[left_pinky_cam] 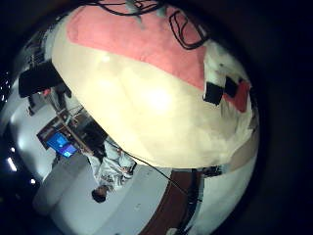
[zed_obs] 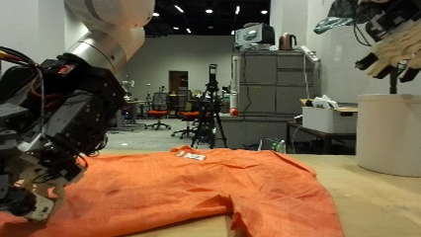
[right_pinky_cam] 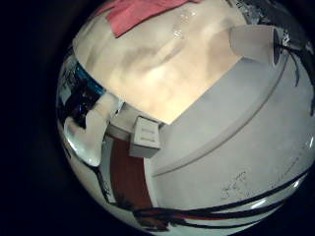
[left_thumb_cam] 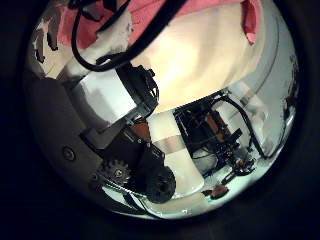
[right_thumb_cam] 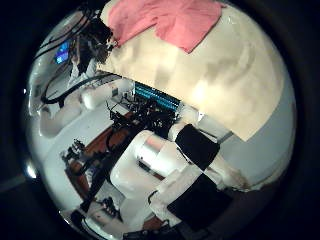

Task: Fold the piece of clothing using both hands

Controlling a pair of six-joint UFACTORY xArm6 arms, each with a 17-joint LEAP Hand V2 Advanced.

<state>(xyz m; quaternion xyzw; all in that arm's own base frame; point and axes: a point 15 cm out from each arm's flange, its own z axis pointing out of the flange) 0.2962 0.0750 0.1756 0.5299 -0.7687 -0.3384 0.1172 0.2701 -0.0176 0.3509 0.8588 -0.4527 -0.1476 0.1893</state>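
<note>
I see the orange garment [zed_obs: 198, 188] lying spread flat on the table [zed_obs: 381, 197], with my left hand [zed_obs: 46, 148] low at its edge, fingers loosely curled on nothing, while my right hand [zed_obs: 388, 39] (fingers relaxed, empty) hangs high, well away from it.

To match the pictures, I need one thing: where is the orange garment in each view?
Outside view: garment spread flat on the table.
Left little finger side: on the table, at the view's rim.
Left thumb side: strip at the rim.
Right little finger side: small patch at the rim.
Right thumb side: on the table's far part.
Shared landmark: the pale table.
</note>
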